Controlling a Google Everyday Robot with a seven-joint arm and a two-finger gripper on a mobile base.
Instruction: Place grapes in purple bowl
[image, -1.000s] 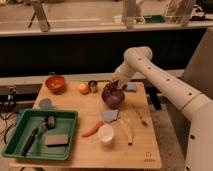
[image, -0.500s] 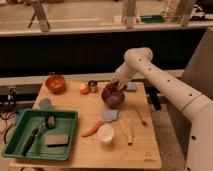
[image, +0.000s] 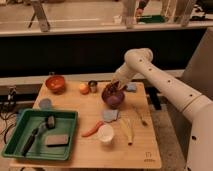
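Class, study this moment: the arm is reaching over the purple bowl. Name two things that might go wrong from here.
1. The gripper sits low at the purple bowl; a sideways pull might tip or drag the bowl.
2. The small metal cup and the orange fruit stand close to the bowl's left, so a shoved bowl or swinging arm may knock them.
The grapes cannot be clearly made out, so their placement is unconfirmed.

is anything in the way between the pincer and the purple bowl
Nothing visible stands between them. The pincer is right at the top rim of the purple bowl, over its opening. The grapes cannot be made out separately there. The small metal cup and the orange fruit sit off to the bowl's left, clear of the path.
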